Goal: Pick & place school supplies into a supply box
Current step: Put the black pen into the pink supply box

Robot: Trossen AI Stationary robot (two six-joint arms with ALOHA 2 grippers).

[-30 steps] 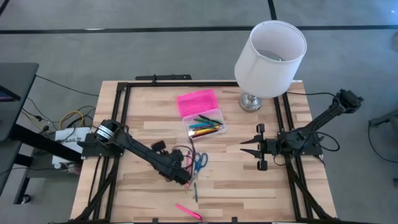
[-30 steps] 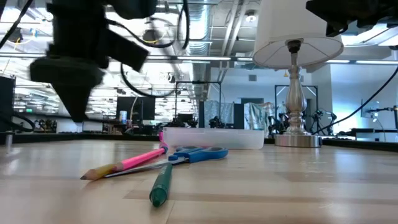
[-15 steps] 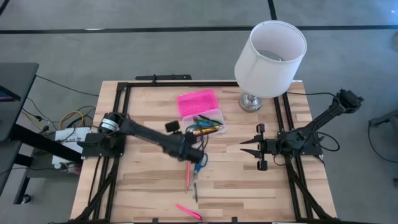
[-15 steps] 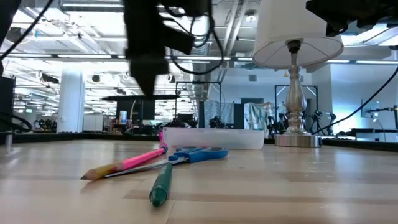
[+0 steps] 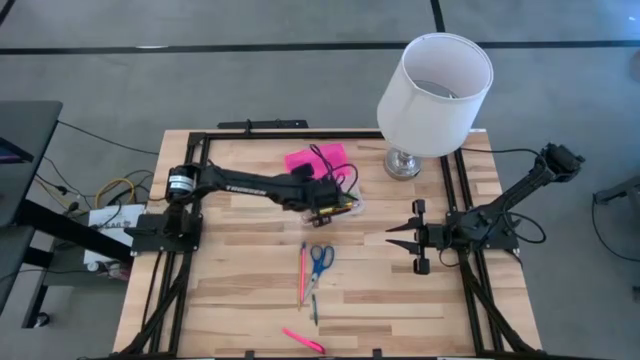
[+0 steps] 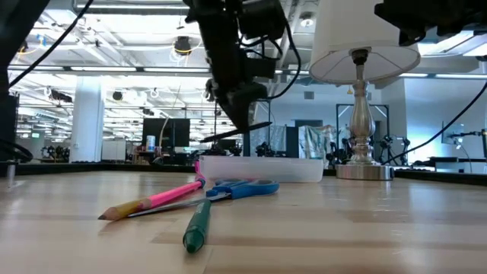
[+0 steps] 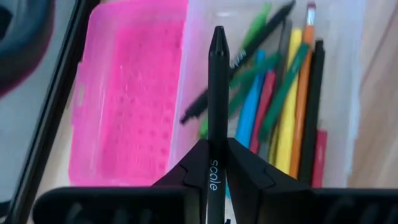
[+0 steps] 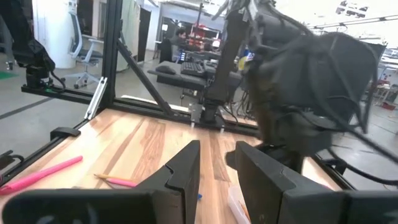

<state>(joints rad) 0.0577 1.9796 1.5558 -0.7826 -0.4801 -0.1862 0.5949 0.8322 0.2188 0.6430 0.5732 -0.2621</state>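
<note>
Above the supply box (image 7: 348, 81), left end effector (image 7: 216, 163) grips black pen (image 7: 217, 93).

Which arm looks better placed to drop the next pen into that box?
The left. Its gripper already holds a black pen above the open supply box, while the right gripper waits off to the side with nothing in it.

Black pen (image 7: 217, 93) in left wrist view: white lettering on barrel, reads "scole" or similar, last letters uncertain. Green pen (image 7: 247, 43) in the supply box (image 7: 336, 74): dark print on barrel, too small to read. Left arm in high view: white lettering, reads "TROSSEN".
</note>
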